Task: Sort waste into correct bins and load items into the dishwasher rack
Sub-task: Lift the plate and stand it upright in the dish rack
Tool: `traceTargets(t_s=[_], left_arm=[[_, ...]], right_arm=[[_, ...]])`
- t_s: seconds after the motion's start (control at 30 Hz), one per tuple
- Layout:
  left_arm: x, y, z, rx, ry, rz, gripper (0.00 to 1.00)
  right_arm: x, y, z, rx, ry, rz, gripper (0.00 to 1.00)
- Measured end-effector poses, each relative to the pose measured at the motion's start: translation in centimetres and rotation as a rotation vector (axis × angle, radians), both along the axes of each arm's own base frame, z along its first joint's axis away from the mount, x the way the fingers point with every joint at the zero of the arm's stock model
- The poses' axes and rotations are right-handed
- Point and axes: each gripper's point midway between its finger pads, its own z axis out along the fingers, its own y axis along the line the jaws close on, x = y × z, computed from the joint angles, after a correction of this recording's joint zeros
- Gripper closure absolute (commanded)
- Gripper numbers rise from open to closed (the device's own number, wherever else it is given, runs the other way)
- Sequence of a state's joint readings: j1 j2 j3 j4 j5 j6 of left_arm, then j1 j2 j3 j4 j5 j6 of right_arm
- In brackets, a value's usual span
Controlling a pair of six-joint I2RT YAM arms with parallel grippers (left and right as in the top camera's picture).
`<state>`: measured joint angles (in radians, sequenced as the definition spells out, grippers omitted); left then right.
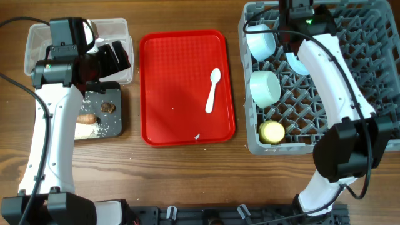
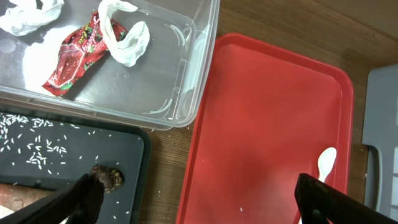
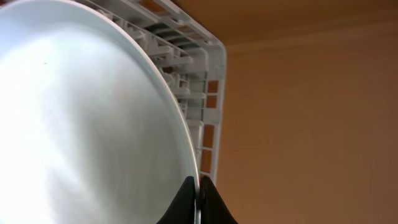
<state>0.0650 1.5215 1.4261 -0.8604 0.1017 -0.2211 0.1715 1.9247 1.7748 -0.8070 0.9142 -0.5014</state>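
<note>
My right arm reaches up from the near edge of the bench [image 1: 187, 181], across the dishwasher rack [image 1: 369, 56] to its far side, with the wrist bent down over the rack. My right pincer [image 3: 198, 188] is closed narrow on the rim of a white plate [image 3: 87, 124], one fingertip on each face. The plate stands on edge against the rack's grey lattice wall. From overhead the fingertips themselves are hidden under the wrist.

My left arm stretches forward along the left side, with the wrist over the corner where the clear plastic bin [image 2: 168, 93] meets the black tray [image 2: 68, 149]. My left pincer [image 2: 196, 202] is spread wide and holds nothing. One finger hangs well above the black tray, and does not touch the brown food lump on it. The other finger hangs short of the red tray [image 2: 261, 124], well away from the white plastic spoon [image 1: 213, 89] lying on it.

The bin holds a red wrapper [image 2: 76, 55] and a crumpled white tissue [image 2: 127, 37]. Two white bowls [image 1: 265, 87] and a yellow cup [image 1: 272, 132] sit in the rack.
</note>
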Motion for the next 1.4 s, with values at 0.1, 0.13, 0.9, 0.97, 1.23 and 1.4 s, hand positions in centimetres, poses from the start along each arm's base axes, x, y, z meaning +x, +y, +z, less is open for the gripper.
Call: traceTargets(t_s=[0.1, 0.13, 0.9, 0.97, 1.23, 1.4], left_arm=[[0.0, 0.0, 0.0, 0.0, 0.0, 0.0, 0.0], [0.0, 0.0, 0.0, 0.0, 0.0, 0.0, 0.0], [0.0, 0.0, 0.0, 0.0, 0.0, 0.0, 0.0], [0.0, 0.0, 0.0, 0.0, 0.0, 0.0, 0.0], [0.0, 0.0, 0.0, 0.0, 0.0, 0.0, 0.0], [0.0, 0.0, 0.0, 0.0, 0.0, 0.0, 0.0]], right_arm=[[0.3, 0.7, -0.6, 0.039, 0.007, 0.03, 0.61], [0.4, 0.9, -0.8, 0.055, 0.01, 0.039, 0.57], [-2.6, 13.1, 2.0, 0.906, -0.07, 0.299, 0.04], [-3.5, 16.1, 4.5, 1.076, -0.081, 0.397, 0.12], [-4.5, 23.2, 4.2, 1.477, -0.017, 0.342, 0.2], [-5.5, 26.2, -3.3, 1.495, 0.123, 0.07, 0.38]])
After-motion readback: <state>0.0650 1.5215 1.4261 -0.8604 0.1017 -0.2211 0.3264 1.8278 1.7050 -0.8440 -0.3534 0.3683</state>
